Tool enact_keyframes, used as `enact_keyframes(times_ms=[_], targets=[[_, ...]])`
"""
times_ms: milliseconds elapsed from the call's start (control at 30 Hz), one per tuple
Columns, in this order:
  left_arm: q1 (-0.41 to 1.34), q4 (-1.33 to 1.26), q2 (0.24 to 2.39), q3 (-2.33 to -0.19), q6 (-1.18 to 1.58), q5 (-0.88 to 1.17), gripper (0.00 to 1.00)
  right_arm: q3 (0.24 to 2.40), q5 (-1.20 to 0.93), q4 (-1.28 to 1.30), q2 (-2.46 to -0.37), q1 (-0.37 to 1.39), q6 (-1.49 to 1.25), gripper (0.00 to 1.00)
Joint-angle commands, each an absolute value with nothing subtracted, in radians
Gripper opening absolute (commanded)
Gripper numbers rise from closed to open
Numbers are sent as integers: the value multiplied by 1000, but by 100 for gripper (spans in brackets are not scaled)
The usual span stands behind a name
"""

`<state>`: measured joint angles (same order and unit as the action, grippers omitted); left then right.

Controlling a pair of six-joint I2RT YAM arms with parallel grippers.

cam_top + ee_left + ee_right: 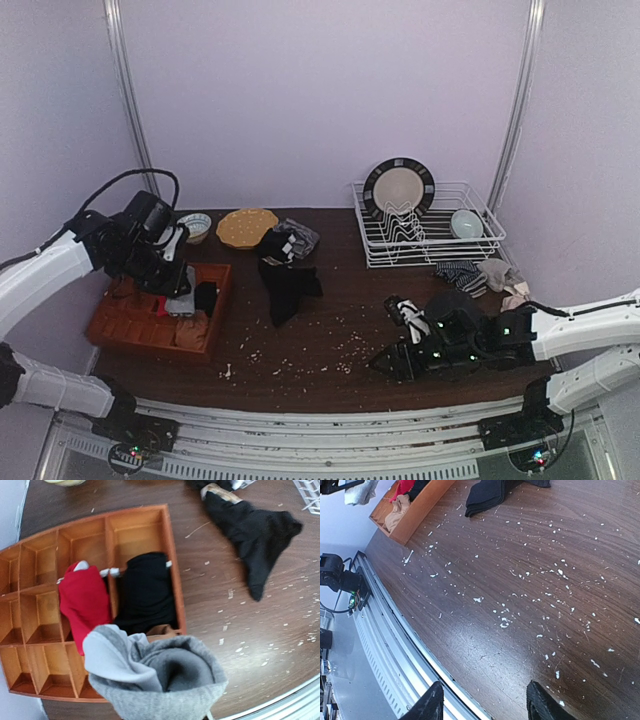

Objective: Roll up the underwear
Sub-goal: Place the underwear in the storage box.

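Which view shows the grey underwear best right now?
Left wrist: the grey underwear fills the foreground, bunched folds clear. Top external shows only a small grey patch at the left gripper; right wrist catches a scrap in its top-left corner.

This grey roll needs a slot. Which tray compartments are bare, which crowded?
Bare, in the left wrist view: tray compartments above the red roll and black roll, and left of the red. Crowded: the table-side column, black roll and tan cloth, beneath the grey roll.
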<state>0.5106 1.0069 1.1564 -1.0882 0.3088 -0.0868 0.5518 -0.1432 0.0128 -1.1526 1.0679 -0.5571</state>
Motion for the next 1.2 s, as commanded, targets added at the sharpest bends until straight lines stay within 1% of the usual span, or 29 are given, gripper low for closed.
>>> enact_keyframes(times_ms=[0, 33, 67, 133, 267, 433, 567, 700, 867, 1000, 1167], targets=[[435, 1045, 1247, -1106, 181, -57, 0, 552, -183, -30, -1175, 1064, -531, 54], [429, 1055, 1271, -1109, 184, -116, 0, 548, -184, -31, -1175, 1063, -529, 54], [412, 1056, 1293, -1110, 183, -128, 0, 543, -184, -34, -1172, 1063, -525, 54], [364, 1060, 1342, -1117, 162, -102, 0, 534, -184, -44, -1171, 1061, -517, 54], [287, 1089, 1413, -1142, 102, -152, 0, 529, -199, -67, -1179, 1055, -499, 54], [216, 1134, 1427, -1163, 25, -197, 0, 547, -222, -71, -1208, 1049, -465, 54], [195, 1122, 1410, -1176, 13, -148, 0, 557, -227, -70, -1234, 1043, -442, 53], [195, 1032, 1440, -1279, 27, 29, 0, 562, -242, -96, -1271, 1034, -448, 53], [197, 955, 1651, -1494, 82, 180, 0, 565, -247, -107, -1310, 1031, -465, 53], [208, 915, 1847, -1635, 114, 195, 0, 567, -232, -91, -1315, 1025, -472, 53], [210, 825, 1960, -1700, 138, 193, 0, 580, -205, -58, -1314, 1015, -471, 53]])
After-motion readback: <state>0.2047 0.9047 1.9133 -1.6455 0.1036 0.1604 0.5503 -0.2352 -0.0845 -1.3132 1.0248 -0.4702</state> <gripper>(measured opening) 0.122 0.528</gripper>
